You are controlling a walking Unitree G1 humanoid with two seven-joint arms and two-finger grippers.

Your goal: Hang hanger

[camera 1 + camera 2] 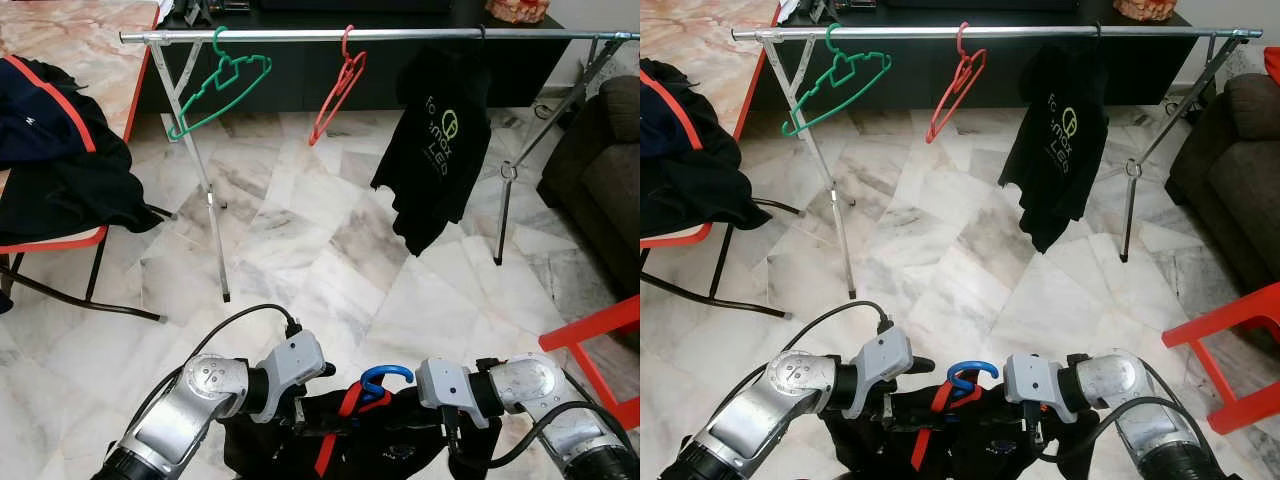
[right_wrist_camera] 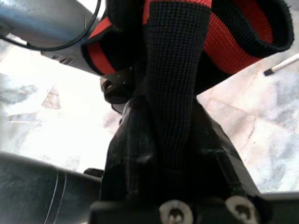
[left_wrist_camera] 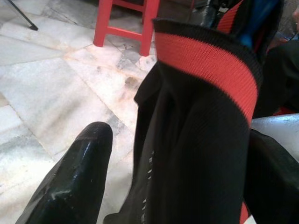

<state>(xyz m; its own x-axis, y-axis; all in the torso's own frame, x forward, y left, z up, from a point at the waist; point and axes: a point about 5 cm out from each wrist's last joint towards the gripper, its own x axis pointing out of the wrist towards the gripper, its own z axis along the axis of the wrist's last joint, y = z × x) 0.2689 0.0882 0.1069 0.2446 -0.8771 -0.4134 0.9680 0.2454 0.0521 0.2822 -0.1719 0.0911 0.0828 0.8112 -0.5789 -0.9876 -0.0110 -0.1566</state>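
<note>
A blue hanger (image 1: 385, 378) carries a black jacket with red trim (image 1: 400, 448), held low in front of me between both arms. My left gripper (image 1: 305, 418) is open around the jacket's left side; one of its fingers (image 3: 74, 182) lies beside the fabric (image 3: 196, 140), the other is hidden. The right gripper (image 1: 450, 440) is shut on the knit collar (image 2: 173, 84). Ahead stands a metal clothes rail (image 1: 400, 35), well beyond both grippers. On it hang a green hanger (image 1: 225, 90), a red hanger (image 1: 340, 88) and a black T-shirt (image 1: 435, 140).
A chair (image 1: 80, 40) at the left holds a heap of dark clothes (image 1: 60, 150). A dark sofa (image 1: 600, 170) stands at the right, with a red stool (image 1: 600, 335) near my right arm. Marble floor (image 1: 300, 260) lies between me and the rail's legs.
</note>
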